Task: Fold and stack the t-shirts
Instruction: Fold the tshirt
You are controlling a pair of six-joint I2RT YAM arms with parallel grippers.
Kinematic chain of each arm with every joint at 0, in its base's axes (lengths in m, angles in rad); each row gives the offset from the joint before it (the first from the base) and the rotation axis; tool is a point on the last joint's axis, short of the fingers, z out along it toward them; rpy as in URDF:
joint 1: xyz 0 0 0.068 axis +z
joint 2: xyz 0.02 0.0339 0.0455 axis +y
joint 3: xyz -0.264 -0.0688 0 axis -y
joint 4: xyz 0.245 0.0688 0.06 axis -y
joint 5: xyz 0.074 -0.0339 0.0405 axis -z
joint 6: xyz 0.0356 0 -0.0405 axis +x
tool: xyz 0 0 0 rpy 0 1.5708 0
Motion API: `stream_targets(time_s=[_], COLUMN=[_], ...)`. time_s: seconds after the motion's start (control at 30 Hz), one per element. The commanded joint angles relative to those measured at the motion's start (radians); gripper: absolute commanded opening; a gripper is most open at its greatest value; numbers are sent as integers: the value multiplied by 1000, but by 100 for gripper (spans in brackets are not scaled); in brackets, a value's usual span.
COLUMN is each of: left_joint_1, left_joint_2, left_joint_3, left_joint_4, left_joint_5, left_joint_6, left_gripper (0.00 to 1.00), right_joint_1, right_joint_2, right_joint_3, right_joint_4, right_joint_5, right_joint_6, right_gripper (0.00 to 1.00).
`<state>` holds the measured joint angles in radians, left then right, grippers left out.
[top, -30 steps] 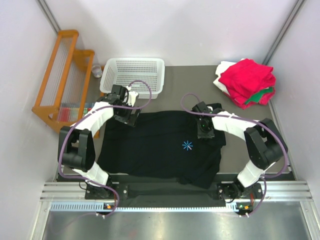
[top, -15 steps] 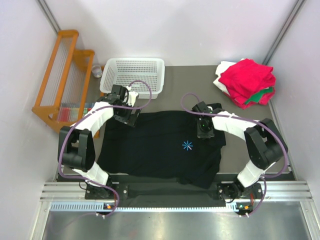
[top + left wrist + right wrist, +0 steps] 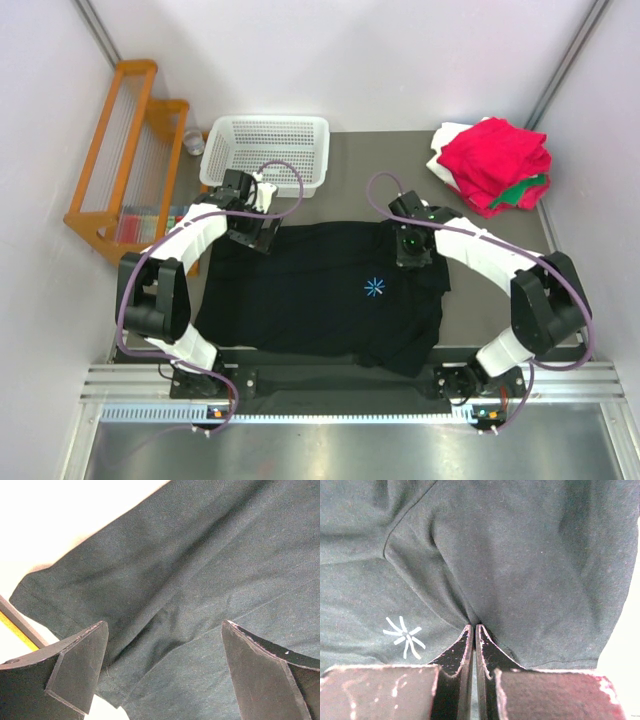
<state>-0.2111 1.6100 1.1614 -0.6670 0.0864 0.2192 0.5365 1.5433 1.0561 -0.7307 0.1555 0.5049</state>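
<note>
Grey surface (image 3: pixel 370 170), white-walled cell. Black t-shirt (image 3: pixel 320 300) spread flat at centre. Right gripper (image 3: pixel 413 245), jaws pressed together pinching a shirt fold at 1 o'clock, drawn slightly toward 12 within the last second; fold probably starting. Left gripper (image 3: pixel 250 236), jaws spread over the 10 o'clock hem corner, unmoved. Folded stack (image 3: pixel 495 160) at 2 o'clock.

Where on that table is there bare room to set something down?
Bare grey tabletop shows between the white perforated plastic basket and the red-topped pile of folded shirts. The middle is crowded: the spread black t-shirt, with the left gripper open over it and the right gripper pinching it.
</note>
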Motion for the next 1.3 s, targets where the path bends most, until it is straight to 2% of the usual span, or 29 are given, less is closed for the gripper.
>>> stream_targets(time_s=[0.0, 0.5, 0.77, 1.0, 1.27], left_joint_1=[-1, -1, -1, -1, -1], left_joint_2=[-39, -41, -36, -38, -36], left_joint_3=[20, 21, 23, 21, 14], left_joint_4=[9, 3, -2, -3, 0], left_joint_5=[10, 4, 12, 12, 15], left_joint_6=[8, 11, 11, 9, 12], left_gripper=[99, 99, 99, 99, 99], right_joint_1=[23, 28, 29, 26, 23], right_joint_2=[-22, 58, 63, 98, 107], right_joint_3=[21, -84, -70, -39, -12], right_joint_4=[-16, 53, 45, 44, 42], right_joint_5=[-20, -25, -16, 6, 15], right_joint_6=[-6, -9, -14, -22, -22], right_gripper=[1, 5, 6, 13, 15])
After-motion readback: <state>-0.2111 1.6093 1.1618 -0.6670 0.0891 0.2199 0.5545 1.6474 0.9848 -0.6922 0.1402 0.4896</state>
